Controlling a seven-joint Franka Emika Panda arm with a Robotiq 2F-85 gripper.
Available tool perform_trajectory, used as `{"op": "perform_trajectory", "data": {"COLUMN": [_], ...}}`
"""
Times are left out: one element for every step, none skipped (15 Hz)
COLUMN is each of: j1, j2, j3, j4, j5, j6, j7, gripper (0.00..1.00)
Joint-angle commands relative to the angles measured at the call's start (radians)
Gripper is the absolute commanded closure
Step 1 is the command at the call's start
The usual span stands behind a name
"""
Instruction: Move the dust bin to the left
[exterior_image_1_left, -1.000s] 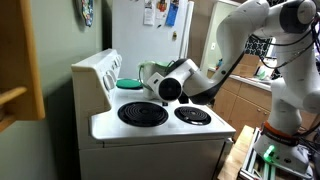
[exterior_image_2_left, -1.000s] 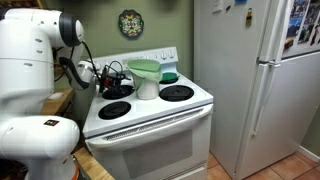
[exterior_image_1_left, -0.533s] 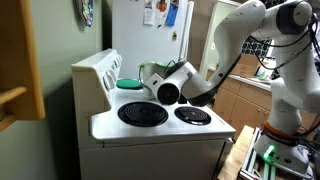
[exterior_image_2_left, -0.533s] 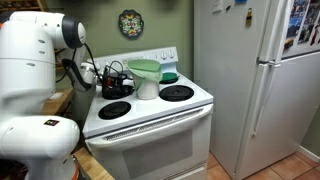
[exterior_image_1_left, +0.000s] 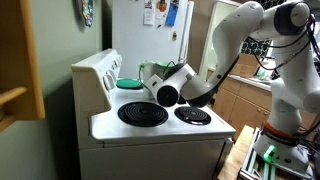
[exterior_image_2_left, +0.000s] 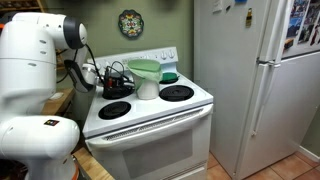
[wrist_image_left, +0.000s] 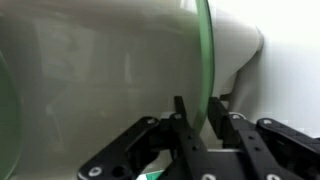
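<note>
The dust bin (exterior_image_1_left: 152, 72) (exterior_image_2_left: 145, 78), pale grey-white with a light green rim, stands on the back of the white stove (exterior_image_2_left: 150, 112). In both exterior views my gripper (exterior_image_1_left: 162, 84) (exterior_image_2_left: 124, 76) is just below the bin's top, right against its side. In the wrist view the bin's wall (wrist_image_left: 100, 70) fills the picture and its green handle (wrist_image_left: 205, 55) runs down between my gripper's (wrist_image_left: 199, 100) two black fingers. The fingers (wrist_image_left: 181, 125) stand close on either side of the handle, still part open.
A flat teal dish (exterior_image_1_left: 130, 84) (exterior_image_2_left: 168, 76) lies on the stove beside the bin. Two black front burners (exterior_image_1_left: 143, 113) (exterior_image_1_left: 192, 115) lie nearer the stove's front edge. The stove's back panel (exterior_image_1_left: 96, 72) rises behind, and a tall fridge (exterior_image_2_left: 255, 80) stands beside the stove.
The arm and the bin have hardly moved in either exterior view. No change in the jaws shows there.
</note>
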Motion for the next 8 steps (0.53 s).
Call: {"op": "perform_trajectory", "data": {"j1": [0.006, 0.005, 0.004, 0.004, 0.003, 0.001, 0.001, 0.000], "j2": [0.016, 0.015, 0.013, 0.013, 0.014, 0.015, 0.019, 0.024], "j3": [-0.001, 0.000, 0.001, 0.001, 0.001, 0.001, 0.001, 0.000], "j4": [0.009, 0.008, 0.008, 0.008, 0.009, 0.010, 0.012, 0.016], "j5": [-0.022, -0.020, -0.019, -0.018, -0.016, -0.016, -0.016, -0.018], "j6": [-0.019, -0.017, -0.014, -0.014, -0.012, -0.008, -0.005, 0.000], "j7": [0.015, 0.013, 0.013, 0.013, 0.010, 0.009, 0.010, 0.010], "gripper": [0.77, 0.79, 0.82, 0.82, 0.83, 0.70, 0.57, 0.50]}}
